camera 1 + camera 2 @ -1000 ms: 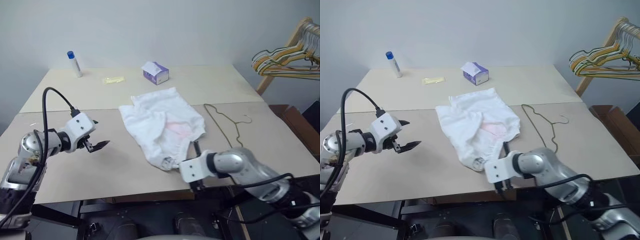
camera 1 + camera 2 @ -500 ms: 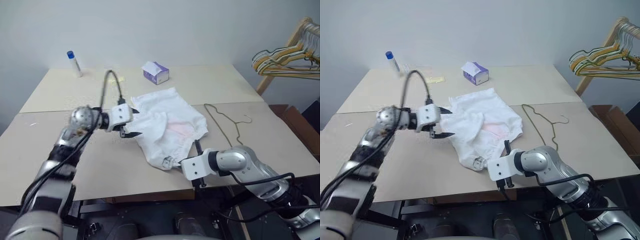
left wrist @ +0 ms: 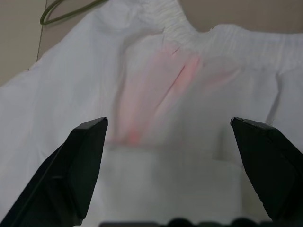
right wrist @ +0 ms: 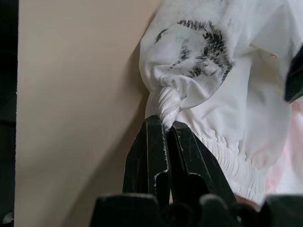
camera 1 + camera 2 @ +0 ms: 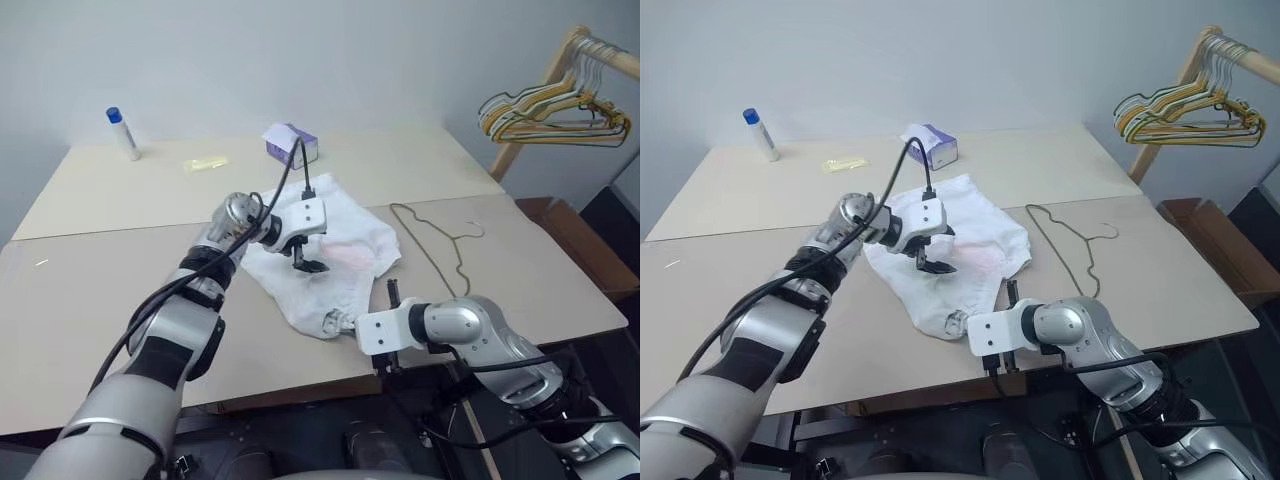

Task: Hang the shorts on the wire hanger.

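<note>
While the beige surface [image 5: 90, 290] carries the shorts [image 5: 340, 285] at its middle, the wire hanger [image 5: 440, 245] lies just right of them; the left gripper [image 5: 305, 262] hovers over the cloth, jaws wide, and the right gripper [image 4: 165, 130] pinches their near corner

The table [image 5: 90, 290] is being viewed from above by both head eyes; the shorts [image 3: 156, 94] are being shared, close up, by both wrist views.
</note>
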You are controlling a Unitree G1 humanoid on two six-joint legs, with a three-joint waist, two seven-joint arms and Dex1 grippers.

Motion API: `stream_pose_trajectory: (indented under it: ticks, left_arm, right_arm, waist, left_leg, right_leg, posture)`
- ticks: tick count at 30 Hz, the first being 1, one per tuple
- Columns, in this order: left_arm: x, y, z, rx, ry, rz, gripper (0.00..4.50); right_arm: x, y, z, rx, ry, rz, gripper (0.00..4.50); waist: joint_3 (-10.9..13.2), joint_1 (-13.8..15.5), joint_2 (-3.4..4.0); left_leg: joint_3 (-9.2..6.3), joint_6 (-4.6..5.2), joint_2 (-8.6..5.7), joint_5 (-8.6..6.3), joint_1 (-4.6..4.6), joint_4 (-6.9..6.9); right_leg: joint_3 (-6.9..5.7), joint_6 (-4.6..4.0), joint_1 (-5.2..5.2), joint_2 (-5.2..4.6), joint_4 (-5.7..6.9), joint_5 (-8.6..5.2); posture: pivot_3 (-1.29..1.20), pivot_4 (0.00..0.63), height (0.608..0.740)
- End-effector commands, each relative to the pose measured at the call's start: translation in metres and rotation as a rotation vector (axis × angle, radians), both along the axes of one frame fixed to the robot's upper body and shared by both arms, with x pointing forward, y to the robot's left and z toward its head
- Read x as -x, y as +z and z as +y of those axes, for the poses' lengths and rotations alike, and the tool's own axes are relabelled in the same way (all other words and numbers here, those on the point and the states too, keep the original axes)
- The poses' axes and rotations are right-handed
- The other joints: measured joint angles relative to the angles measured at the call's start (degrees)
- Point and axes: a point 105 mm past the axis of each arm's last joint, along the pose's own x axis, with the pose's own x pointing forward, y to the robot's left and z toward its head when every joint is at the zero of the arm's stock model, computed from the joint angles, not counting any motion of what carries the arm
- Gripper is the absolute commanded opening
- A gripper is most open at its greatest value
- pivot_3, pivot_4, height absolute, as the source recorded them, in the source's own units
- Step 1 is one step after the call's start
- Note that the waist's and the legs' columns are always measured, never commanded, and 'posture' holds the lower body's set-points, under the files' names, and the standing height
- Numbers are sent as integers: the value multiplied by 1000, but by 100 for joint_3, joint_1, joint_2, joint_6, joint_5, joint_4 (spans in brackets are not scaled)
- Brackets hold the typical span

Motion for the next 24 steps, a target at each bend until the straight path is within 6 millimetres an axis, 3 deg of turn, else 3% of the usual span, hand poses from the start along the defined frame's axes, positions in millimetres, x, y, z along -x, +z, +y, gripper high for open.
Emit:
stream_pose_trajectory:
  ticks: [1, 6, 15, 24]
  left_arm:
    - [-8, 7, 1, -41, 48, -66, 4500]
    - [-12, 9, 15, -62, 156, -89, 4500]
    - [-2, 9, 62, -120, 271, -88, 4500]
    - [2, 11, 71, -31, 361, -10, 4500]
  right_arm:
    - [-2, 12, 3, -18, -4, -60, 24]
    - [-2, 11, 4, -19, -6, -58, 24]
    - [-6, 11, 6, -18, -6, -65, 24]
    - [-8, 9, 9, -27, -10, -61, 24]
  waist:
    - [0, -48, 0]
    - [0, -124, 0]
    - [0, -126, 1]
    - [0, 13, 1]
  left_leg:
    - [0, 0, 0, 0, 0, 0]
    - [-4, 0, 0, 0, 0, 0]
    - [-7, 0, 0, 0, 1, 0]
    - [-9, 0, -1, 0, 1, 0]
  right_leg:
    - [1, 0, -1, 0, 0, 0]
    - [1, 1, -2, 0, 7, 0]
    - [3, 3, -6, -1, 16, -1]
    - [1, 3, -7, -1, 16, -1]
  posture:
    - [-156, 0, 740]
    - [-144, 0, 740]
    - [-114, 0, 740]
    - [-104, 0, 740]
